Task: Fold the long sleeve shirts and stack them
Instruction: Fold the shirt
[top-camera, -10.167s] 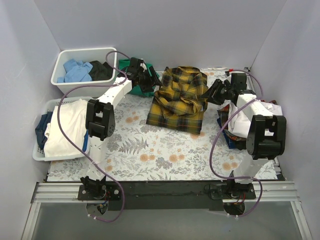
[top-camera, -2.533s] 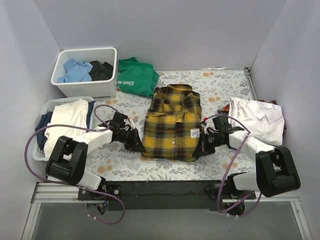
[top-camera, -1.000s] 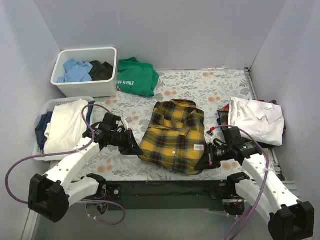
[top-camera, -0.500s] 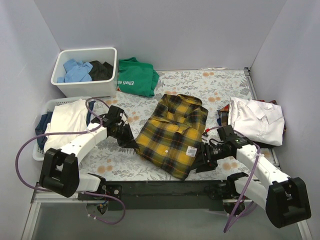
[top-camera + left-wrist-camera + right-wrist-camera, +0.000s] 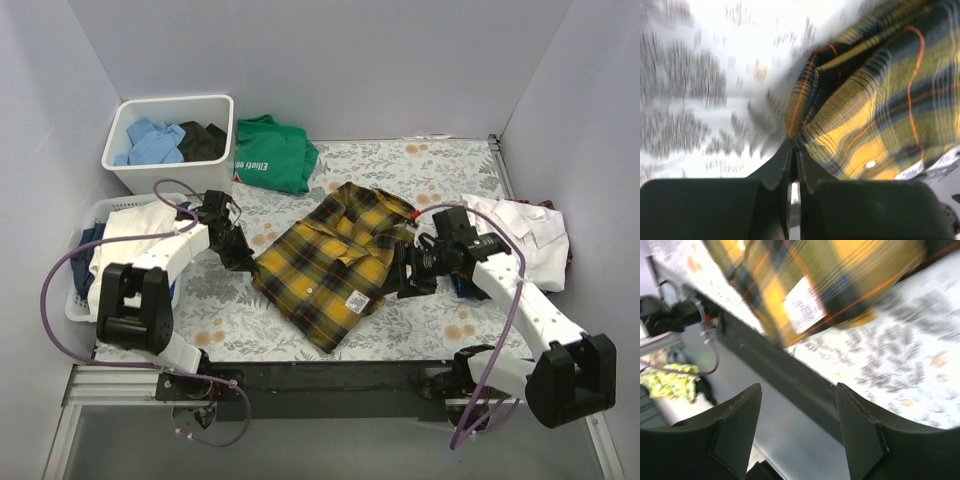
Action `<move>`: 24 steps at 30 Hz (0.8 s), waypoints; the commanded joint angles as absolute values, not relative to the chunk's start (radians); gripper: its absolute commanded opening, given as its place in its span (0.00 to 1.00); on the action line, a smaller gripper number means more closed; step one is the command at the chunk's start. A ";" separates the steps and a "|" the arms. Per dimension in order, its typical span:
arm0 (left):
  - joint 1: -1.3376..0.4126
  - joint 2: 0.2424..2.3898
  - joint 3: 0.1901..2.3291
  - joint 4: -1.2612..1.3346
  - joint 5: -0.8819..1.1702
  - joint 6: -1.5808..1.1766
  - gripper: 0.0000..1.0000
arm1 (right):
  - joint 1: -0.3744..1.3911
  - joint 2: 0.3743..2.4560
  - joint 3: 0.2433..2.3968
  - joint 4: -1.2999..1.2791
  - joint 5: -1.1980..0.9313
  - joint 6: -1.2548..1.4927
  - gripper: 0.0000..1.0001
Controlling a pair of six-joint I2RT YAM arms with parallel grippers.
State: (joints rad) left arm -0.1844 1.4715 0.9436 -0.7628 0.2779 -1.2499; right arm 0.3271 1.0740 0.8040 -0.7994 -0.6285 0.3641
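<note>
Top external: plaid shirt (image 5: pixel 325 265) is folded to a rough rectangle and lies flat on the surface (image 5: pixel 440 170), skewed. Its long axis runs diagonally, collar end far-right, other end near-left by the front edge.

Left jaws are shut tight on its left long edge, pinching a fold corner. Left wrist view agrees: plaid is bunched right at the tips and the rest of the shirt spreads to the right of them.

Right jaws stand wide apart with nothing in them, just off the opposite long edge. So the shirt lies between the two sets of jaws and only one side is held. In the right wrist view the shirt's end is ahead of the open tips, not between them.

White shirt (image 5: pixel 520 235) is outboard of the right jaws and near them, well apart from the left jaws. The right arm is nearer to it.

Judgement: stacking means carrying the plaid rightward past the right jaws. It needs squaring up first, and a one-sided pull could drag the fold open.

Writing:
- White care tag (image 5: pixel 355 302) on the plaid's near end is printed, but too small or blurred to read in any view.
- Green tee (image 5: pixel 268 152), beyond the left jaws, has white lettering that starts like "Elliott"; the rest is unclear.
</note>
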 commanded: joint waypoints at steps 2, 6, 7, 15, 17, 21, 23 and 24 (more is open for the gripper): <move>-0.153 1.597 1.090 -0.631 0.242 -1.227 0.00 | 0.328 1.248 0.980 -0.724 -0.439 0.264 0.68; -0.100 1.635 1.143 -0.603 0.167 -1.241 0.06 | 0.328 1.391 1.077 -0.686 -0.385 0.261 0.66; -0.068 1.644 1.152 -0.597 0.166 -1.249 0.22 | 0.328 1.411 1.109 -0.677 -0.376 0.264 0.66; -0.043 1.530 1.157 -0.620 0.193 -1.255 0.66 | 0.366 1.638 1.298 -0.617 -0.282 0.267 0.63; -0.044 1.470 1.082 -0.630 0.288 -1.272 0.67 | 0.382 1.669 1.337 -0.615 -0.243 0.259 0.62; -0.052 1.353 0.887 -0.615 0.394 -1.342 0.67 | 0.425 1.744 1.420 -0.611 -0.181 0.255 0.61; -0.055 1.307 0.791 -0.607 0.405 -1.377 0.67 | 0.433 1.773 1.430 -0.591 -0.151 0.253 0.60; -0.058 1.275 0.769 -0.603 0.420 -1.385 0.67 | 0.443 1.782 1.434 -0.583 -0.149 0.252 0.59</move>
State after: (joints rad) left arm -0.0483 1.3746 0.8864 -0.5949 0.3279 -1.3186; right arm 0.4156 1.7473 1.3796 -0.6258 -0.2237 0.2729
